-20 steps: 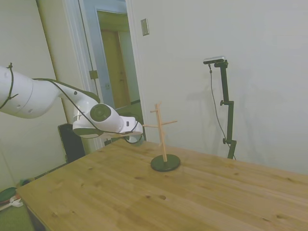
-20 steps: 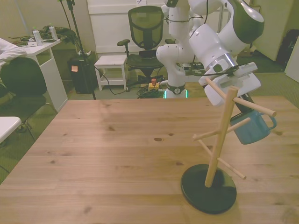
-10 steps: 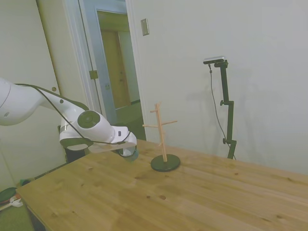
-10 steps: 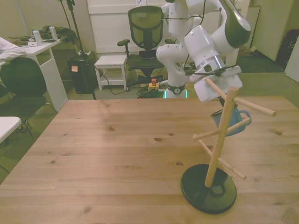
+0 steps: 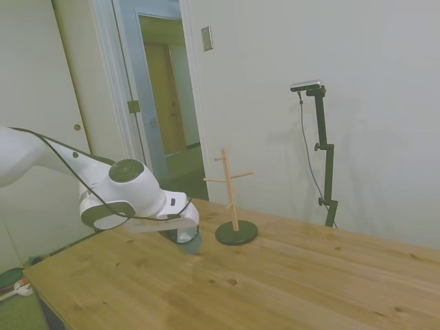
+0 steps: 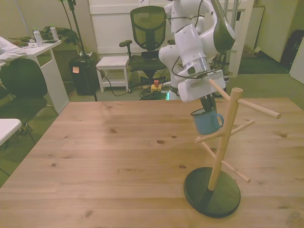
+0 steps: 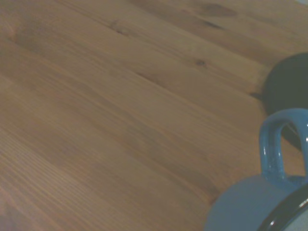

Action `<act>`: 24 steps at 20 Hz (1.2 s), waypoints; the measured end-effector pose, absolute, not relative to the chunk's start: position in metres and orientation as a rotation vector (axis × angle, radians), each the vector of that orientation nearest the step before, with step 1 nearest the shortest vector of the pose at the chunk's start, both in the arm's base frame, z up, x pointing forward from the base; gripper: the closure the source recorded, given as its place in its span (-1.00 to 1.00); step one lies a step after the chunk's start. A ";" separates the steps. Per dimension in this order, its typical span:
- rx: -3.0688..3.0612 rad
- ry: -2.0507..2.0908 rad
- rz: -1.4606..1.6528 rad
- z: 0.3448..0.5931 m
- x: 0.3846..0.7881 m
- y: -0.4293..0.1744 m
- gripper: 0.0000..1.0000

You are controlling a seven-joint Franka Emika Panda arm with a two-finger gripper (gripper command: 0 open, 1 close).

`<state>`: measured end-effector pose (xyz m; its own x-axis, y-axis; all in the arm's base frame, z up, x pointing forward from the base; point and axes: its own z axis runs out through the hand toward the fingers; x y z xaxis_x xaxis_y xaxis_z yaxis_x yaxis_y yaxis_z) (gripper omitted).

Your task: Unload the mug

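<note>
One mug [image 6: 207, 122] hangs clamped in the gripper [image 6: 207, 110], apparently above the table [image 6: 104, 156]; one peg stand [image 6: 219, 151] is beside.

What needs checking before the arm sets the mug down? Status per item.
1. Mug off the peg stand: ok, it hangs from the gripper on the front view's left of the post, free of the pegs.
2. Grip on mug: ok, jaws shut at its rim, mug roughly upright.
3. Mug bottom touching the table: cannot tell; in the side view it is low, close to the wood.
4. Landing spot: ok, the wrist view shows bare wood beside the mug.
5. Clearance from the stand's dark base: ok in the side view, a gap shows between the two.
</note>
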<state>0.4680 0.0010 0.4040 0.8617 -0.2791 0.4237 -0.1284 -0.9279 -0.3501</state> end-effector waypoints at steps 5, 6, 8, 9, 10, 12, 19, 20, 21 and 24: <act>-2.823 0.435 -0.528 0.406 0.467 -0.001 1.00; -2.829 0.453 -0.505 0.409 0.469 0.000 1.00; -2.844 0.480 -0.450 0.413 0.472 -0.001 1.00; -2.854 0.494 -0.416 0.414 0.473 0.000 1.00; -2.860 0.512 -0.393 0.414 0.474 -0.001 1.00; -2.859 0.552 -0.381 0.415 0.481 -0.003 1.00; -2.885 0.670 -0.276 0.389 0.515 -0.016 1.00; -2.885 0.680 -0.258 0.387 0.519 -0.017 1.00; -2.886 0.688 -0.244 0.385 0.522 -0.018 1.00; -2.902 0.715 -0.212 0.380 0.528 -0.019 1.00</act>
